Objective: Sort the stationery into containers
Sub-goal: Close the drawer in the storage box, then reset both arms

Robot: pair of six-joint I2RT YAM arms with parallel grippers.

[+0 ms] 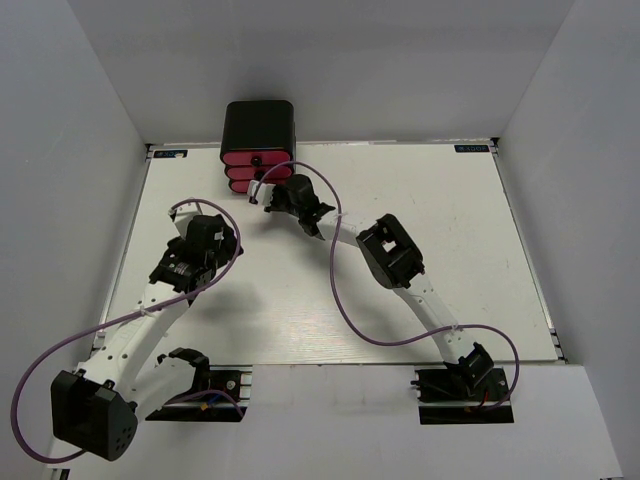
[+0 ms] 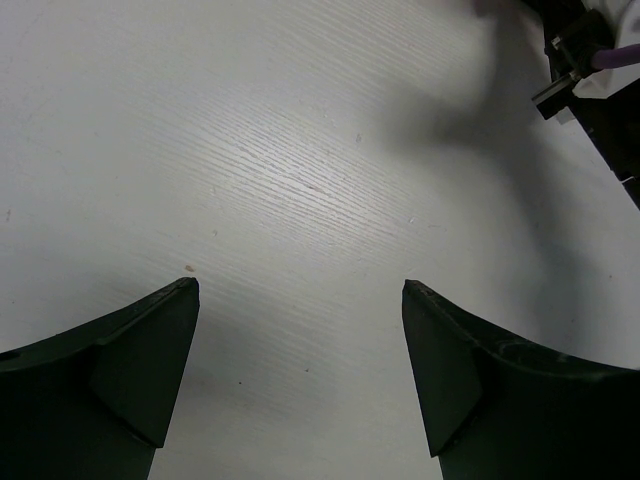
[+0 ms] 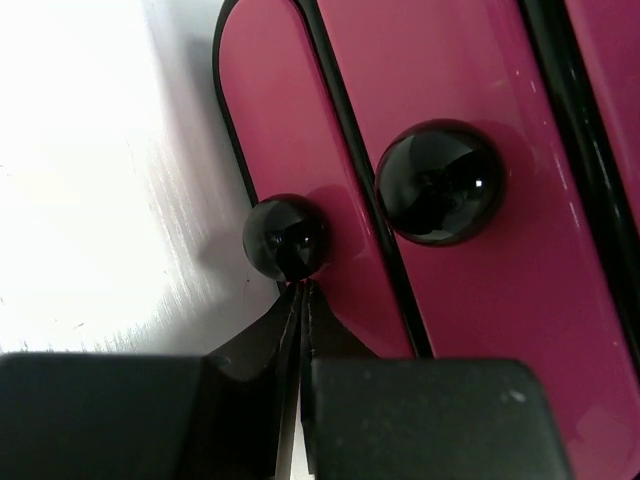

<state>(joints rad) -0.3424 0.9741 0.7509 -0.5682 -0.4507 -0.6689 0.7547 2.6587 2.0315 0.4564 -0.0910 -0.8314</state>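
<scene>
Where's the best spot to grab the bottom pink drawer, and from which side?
Take the glossy black round knob on the lowest pink drawer, coming straight at the front of the glossy black cabinet. It is the only part standing proud; the face looks flush. The right end effector is shut at it, so it should open to straddle the ball.

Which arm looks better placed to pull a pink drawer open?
Right: its closed fingers sit at a black drawer knob; the left arm's open fingers hover over the table, away from the cabinet.
</scene>
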